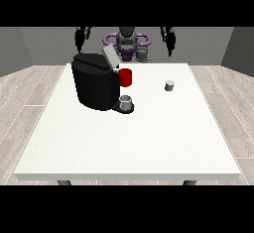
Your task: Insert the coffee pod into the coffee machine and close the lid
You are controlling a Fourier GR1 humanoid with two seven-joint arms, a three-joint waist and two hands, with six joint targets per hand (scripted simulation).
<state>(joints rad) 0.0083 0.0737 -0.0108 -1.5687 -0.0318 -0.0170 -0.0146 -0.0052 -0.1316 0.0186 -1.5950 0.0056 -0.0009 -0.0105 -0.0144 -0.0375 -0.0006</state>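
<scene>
A small grey coffee pod (169,85) stands on the white table (149,138), right of centre near the far edge. The black coffee machine (94,81) sits at the table's far left with its grey lid (110,58) tilted up and open. A red part (125,77) shows at its front, and a grey cup (126,102) rests on its base. Both hands are raised well above the table beside the robot's body: the hand at the view's left (79,37) and the hand at the view's right (170,40). Neither touches anything.
The robot's torso (127,42) stands behind the table's far edge. Wooden floor surrounds the table, with grey walls behind.
</scene>
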